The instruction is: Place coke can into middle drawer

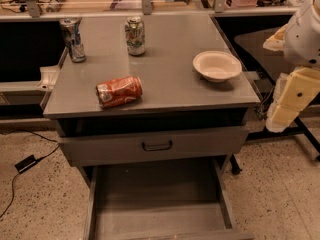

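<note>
The coke can (pixel 119 91), red-orange with white lettering, lies on its side near the front left of the grey cabinet top (pixel 170 44). The middle drawer (pixel 160 219) is pulled out wide below, its flat grey floor bare. Above it sits the shut drawer front with the black handle (pixel 157 146). My gripper (pixel 282 115) hangs at the right of the cabinet, off its edge and above the top's level, well away from the can. It holds nothing that I can see.
A green-and-white can (pixel 135 36) and a blue-silver can (pixel 73 39) stand upright at the back of the top. A white bowl (pixel 217 65) sits at the right. A black cable and adapter (pixel 25 163) lie on the floor at left.
</note>
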Robot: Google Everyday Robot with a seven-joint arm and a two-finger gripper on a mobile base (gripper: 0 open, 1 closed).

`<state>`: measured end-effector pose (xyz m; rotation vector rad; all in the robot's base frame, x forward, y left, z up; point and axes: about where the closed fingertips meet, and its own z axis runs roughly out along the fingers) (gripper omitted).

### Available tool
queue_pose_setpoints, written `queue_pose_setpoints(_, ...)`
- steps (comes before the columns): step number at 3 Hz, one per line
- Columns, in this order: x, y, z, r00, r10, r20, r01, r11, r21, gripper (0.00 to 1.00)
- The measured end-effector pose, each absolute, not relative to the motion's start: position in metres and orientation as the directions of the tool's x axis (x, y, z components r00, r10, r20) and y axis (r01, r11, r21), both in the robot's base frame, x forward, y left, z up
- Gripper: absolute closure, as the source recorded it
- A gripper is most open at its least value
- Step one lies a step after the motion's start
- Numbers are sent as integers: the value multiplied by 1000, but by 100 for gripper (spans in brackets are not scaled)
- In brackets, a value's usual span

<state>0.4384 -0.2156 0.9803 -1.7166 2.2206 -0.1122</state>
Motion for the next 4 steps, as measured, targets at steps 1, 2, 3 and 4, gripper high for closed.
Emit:
queue_pose_setpoints(1, 438, -216, 980, -219, -953, -211, -927, 270, -261, 0)
queue_pose_setpoints(2, 459, -200, 980, -180, -955, -237, -931, 244, -273, 0)
queue_pose_setpoints(3, 489, -169, 975, -120, -964, -236, -946, 183, -267, 0)
queue_pose_setpoints(4, 518, -122, 962, -38, -971, -238, -967, 96, -234, 0)
